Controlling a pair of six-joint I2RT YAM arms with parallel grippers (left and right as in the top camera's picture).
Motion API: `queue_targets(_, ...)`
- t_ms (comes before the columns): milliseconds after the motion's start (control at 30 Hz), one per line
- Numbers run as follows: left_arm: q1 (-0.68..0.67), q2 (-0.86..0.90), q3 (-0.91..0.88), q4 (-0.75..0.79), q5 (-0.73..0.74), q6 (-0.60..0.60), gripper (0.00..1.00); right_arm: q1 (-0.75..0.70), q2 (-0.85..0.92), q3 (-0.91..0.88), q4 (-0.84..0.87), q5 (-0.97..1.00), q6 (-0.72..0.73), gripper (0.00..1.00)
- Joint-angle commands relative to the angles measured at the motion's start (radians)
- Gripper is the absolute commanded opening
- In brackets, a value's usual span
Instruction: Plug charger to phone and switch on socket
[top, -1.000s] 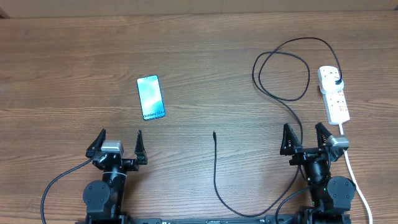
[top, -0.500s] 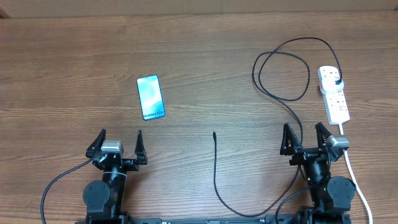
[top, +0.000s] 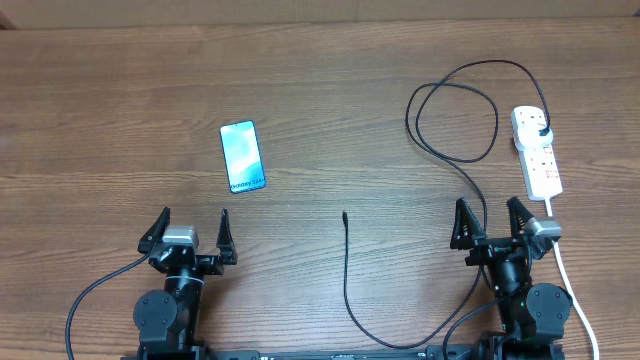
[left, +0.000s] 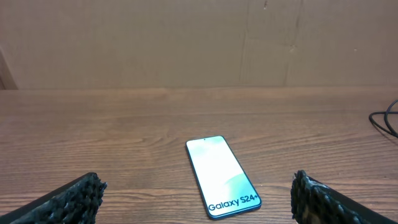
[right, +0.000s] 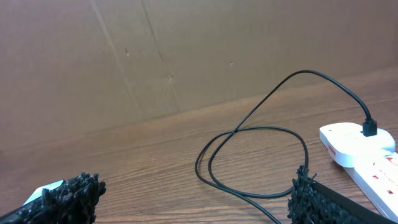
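Two grippers stand near the front edge of the wooden table (top: 100, 90), both with fingers spread wide and holding nothing — the left gripper (top: 194, 214) below the phone (top: 242, 156), the right gripper (top: 488, 204) just beside the near end of the socket (top: 538, 152). The phone lies flat, screen up, left of centre, its "Galaxy S24+" lettering legible in the left wrist view. The black plug (top: 541, 131) of the cable (top: 347, 275) sits in the white charger on the socket's far end. The cable loops over itself left of the socket, runs down past the right gripper and curves back up to its connector tip (top: 344, 214), which lies bare on the wood — well apart from the phone. The socket's white cord (top: 572, 285) runs toward the front edge
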Motion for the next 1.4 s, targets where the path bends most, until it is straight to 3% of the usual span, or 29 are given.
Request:
queue_targets(0,0.006,-0.010,-0.004,-0.002,-0.004,0.000,1.00,0.005,-0.012,-0.011,0.004,0.003,0.004,1.00)
queue_targets(367,0.006,-0.010,-0.002,-0.005,-0.008,-0.007,1.00,0.005,-0.012,-0.011,0.004,0.003,0.004,1.00)
queue_targets(867,0.006,0.019,0.162,-0.159,-0.038,-0.007,1.00,0.005,-0.012,-0.011,0.004,0.003,0.004,1.00)
queue_targets(1367,0.006,0.456,0.476,-0.181,-0.032,-0.008,1.00,0.005,-0.012,-0.011,0.004,0.003,0.004,1.00)
